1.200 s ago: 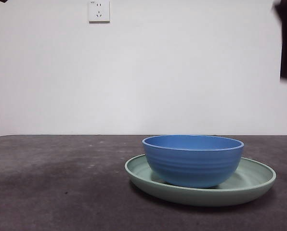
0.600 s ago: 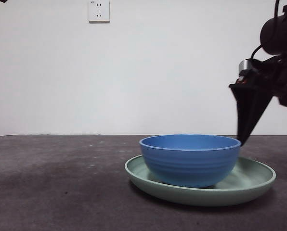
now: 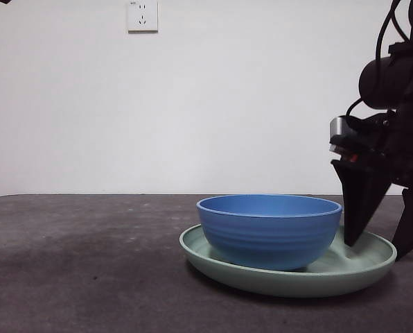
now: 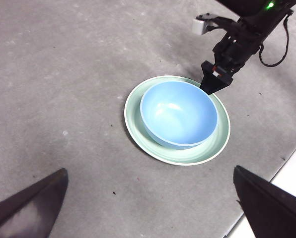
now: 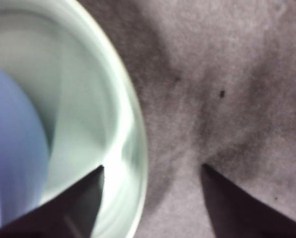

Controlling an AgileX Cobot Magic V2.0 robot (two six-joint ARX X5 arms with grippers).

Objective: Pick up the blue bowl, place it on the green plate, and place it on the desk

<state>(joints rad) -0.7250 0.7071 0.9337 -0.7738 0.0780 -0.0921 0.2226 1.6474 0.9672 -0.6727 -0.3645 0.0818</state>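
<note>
The blue bowl [image 3: 269,231] sits in the green plate [image 3: 213,258] on the desk [image 3: 89,263], right of centre. My right gripper [image 3: 376,250] is open at the plate's right side, with one jaw inside the rim beside the bowl and the other outside it. In the right wrist view the plate rim [image 5: 138,134] runs between the jaws of that gripper [image 5: 153,167], and the bowl [image 5: 14,148] lies just past the inner jaw. The left gripper [image 4: 149,170] hangs open high above the desk, looking down on the bowl [image 4: 180,111], the plate [image 4: 138,134] and the right gripper [image 4: 215,82].
A white wall with a socket [image 3: 142,15] stands behind the desk. The left arm shows only as a black tip [image 3: 2,1] at the top left corner. In the left wrist view the desk's edge [image 4: 287,158] runs close to the plate.
The right arm has come down from the top right corner to the plate's right rim. The bowl has shifted a little to the left inside the plate.
</note>
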